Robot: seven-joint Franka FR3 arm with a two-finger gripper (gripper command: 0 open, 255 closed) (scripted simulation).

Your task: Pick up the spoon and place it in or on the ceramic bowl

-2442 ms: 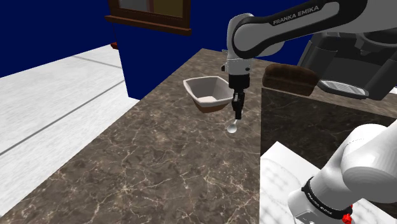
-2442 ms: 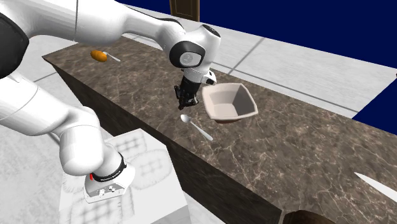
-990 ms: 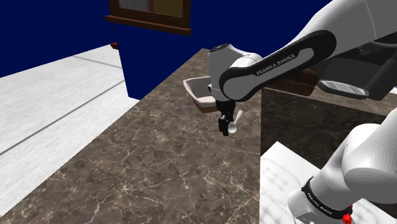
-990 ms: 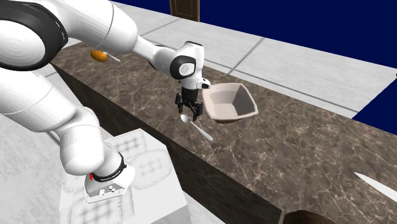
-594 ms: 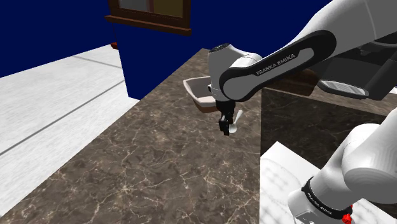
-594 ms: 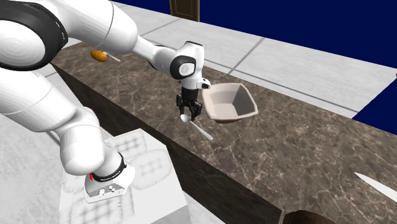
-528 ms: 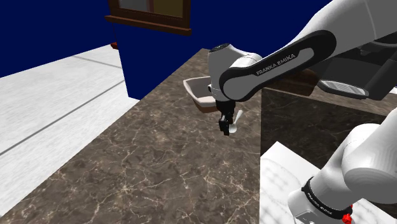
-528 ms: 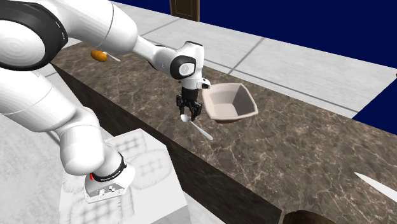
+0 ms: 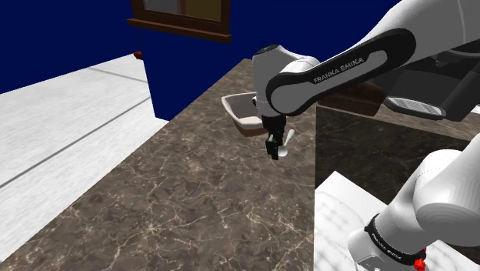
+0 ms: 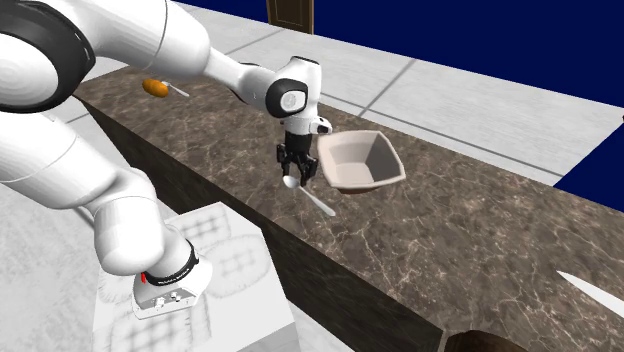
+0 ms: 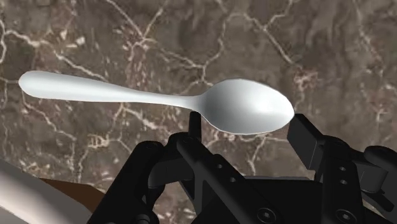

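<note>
A pale grey spoon is clasped at its bowl end by my black gripper, which is shut on it; its handle sticks out sideways. In the second exterior view the gripper holds the spoon just above the dark marble counter, with the handle slanting down towards the counter's near edge. The square off-white ceramic bowl stands close beside the gripper, on that view's right. In the shoulder view the gripper hangs in front of the bowl, which the arm partly hides.
An orange-headed utensil lies at the counter's far left end. A dark brown block and a dark appliance stand behind the arm. The white stand adjoins the counter. A pale blade lies at the right.
The fingers have closed on the spoon's bowl end. The hand has then risen slightly, taking the spoon with it.
</note>
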